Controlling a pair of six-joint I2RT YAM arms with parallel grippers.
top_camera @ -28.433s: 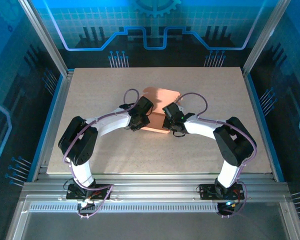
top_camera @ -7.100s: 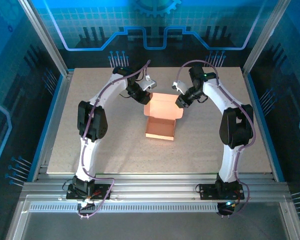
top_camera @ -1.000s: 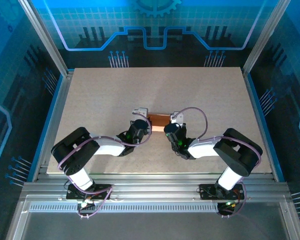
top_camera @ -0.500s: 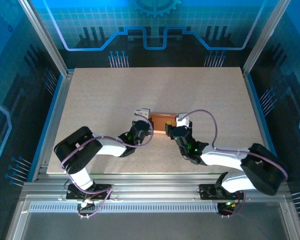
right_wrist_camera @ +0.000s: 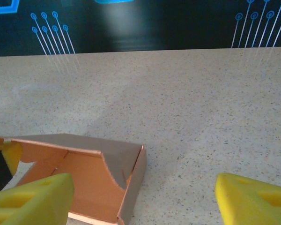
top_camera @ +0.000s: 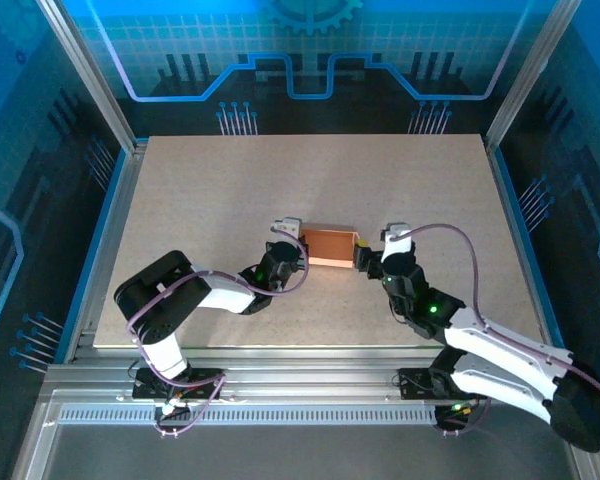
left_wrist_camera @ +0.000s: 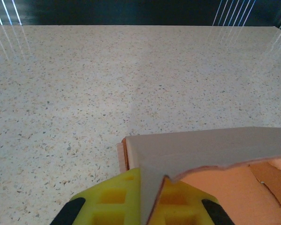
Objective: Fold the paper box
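Note:
The paper box (top_camera: 330,245) is a small salmon-orange open box lying on the table's middle, lid side up. My left gripper (top_camera: 300,243) is shut on its left wall; in the left wrist view the thin cardboard wall (left_wrist_camera: 201,150) stands pinched between the yellow fingers (left_wrist_camera: 107,206). My right gripper (top_camera: 364,256) is open just off the box's right end. In the right wrist view the box (right_wrist_camera: 84,173) sits at the lower left, its near corner just inside the left yellow fingertip (right_wrist_camera: 33,197), untouched. The right fingertip (right_wrist_camera: 253,197) stands far off.
The speckled beige table (top_camera: 200,190) stretches bare around the box. Metal frame rails (top_camera: 310,380) run along the near edge, and blue-lit enclosure walls (top_camera: 300,60) close the back and sides. The right arm's forearm (top_camera: 480,335) reaches diagonally from the lower right.
My right gripper has opened, let go of the box's right end and drawn back to the right, its arm swinging low toward the near right. The left gripper stays shut on the box.

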